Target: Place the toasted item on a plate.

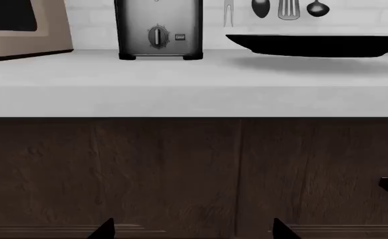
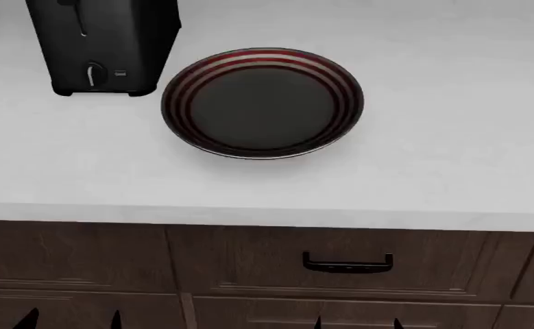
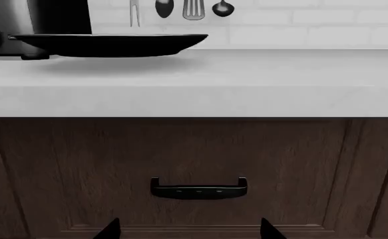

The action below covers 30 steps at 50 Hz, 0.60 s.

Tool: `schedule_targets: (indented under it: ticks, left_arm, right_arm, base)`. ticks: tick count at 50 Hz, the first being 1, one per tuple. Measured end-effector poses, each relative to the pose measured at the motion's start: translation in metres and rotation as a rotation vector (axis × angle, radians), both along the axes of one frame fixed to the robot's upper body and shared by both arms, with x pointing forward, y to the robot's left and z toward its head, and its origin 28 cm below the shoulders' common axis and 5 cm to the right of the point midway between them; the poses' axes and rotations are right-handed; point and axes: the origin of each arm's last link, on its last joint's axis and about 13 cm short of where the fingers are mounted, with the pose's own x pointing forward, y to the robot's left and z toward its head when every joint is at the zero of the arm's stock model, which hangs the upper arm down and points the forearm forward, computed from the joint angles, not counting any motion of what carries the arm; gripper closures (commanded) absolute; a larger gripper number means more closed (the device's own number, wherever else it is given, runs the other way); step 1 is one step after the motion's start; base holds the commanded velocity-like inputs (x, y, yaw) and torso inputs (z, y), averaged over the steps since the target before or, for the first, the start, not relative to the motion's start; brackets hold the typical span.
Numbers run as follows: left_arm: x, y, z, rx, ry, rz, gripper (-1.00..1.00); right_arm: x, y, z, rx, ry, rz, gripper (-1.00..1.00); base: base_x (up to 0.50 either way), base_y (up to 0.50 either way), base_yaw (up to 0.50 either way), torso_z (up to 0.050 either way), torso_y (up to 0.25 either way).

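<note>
Kitchen: white stone counter (image 2: 431, 137), black metal toaster (image 2: 102, 44), dark wood drawers (image 3: 200, 164), utensils hanging (image 1: 289, 9) on white tile wall (image 3: 313, 22).

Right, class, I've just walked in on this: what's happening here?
Nothing is being handled yet. The left pincer and right pincer sit low in front of the cabinet, open and empty. On the counter, the plate is bare beside the toaster. No toast is visible in any view, so the job has barely started.
</note>
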Motion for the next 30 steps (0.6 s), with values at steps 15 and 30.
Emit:
schedule_targets:
  ticks: [15,30]
  left_arm:
    - [0.0022,0.0012,0.0014,0.013,0.003,0.011,-1.00]
    - [0.0046,0.0025,0.0028,0.041,-0.001,0.010,-1.00]
  right_arm:
    - [0.0005,-0.0006,0.0038,-0.005,-0.004,-0.002,-1.00]
    - [0.0015,-0.0006,0.0066,-0.011,-0.008,-0.002,-1.00]
  base:
    - [0.00,0.00,0.00,0.015,0.000]
    - [0.00,0.00,0.00,0.050,0.000]
